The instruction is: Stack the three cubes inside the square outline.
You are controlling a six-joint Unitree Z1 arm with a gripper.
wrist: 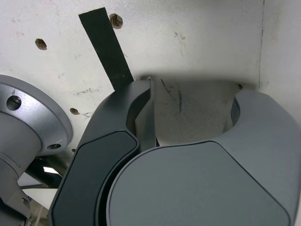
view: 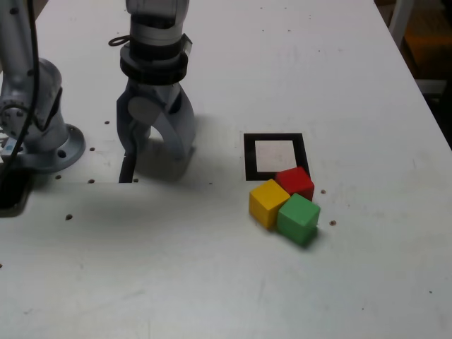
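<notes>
The white table (view: pixel 212 282) fills nearly the whole exterior view, dotted with small screw holes. My grey base (view: pixel 42 141) sits at the left edge of that frame, and my arm comes down from the top, left of centre, ending in my claw (view: pixel 152 157), which points down at the table with its two dark grey jaws spread apart and nothing between them; the wrist view shows only bare, scuffed table in that gap. A thin black strip (wrist: pixel 106 47) lies on the table in the upper left of the wrist view, close beside one jaw. Right of centre in the exterior view lies the square outline (view: pixel 276 136), its white middle bare. The three cubes cluster just below it, toward the lower right of the frame, well apart from my claw. The red cube (view: pixel 295 181) overlaps the outline's lower right corner. The yellow cube (view: pixel 268 201) sits just below the frame's bottom edge, touching the red one. The green cube (view: pixel 298 218) lies lowest, pressed against both the others.
</notes>
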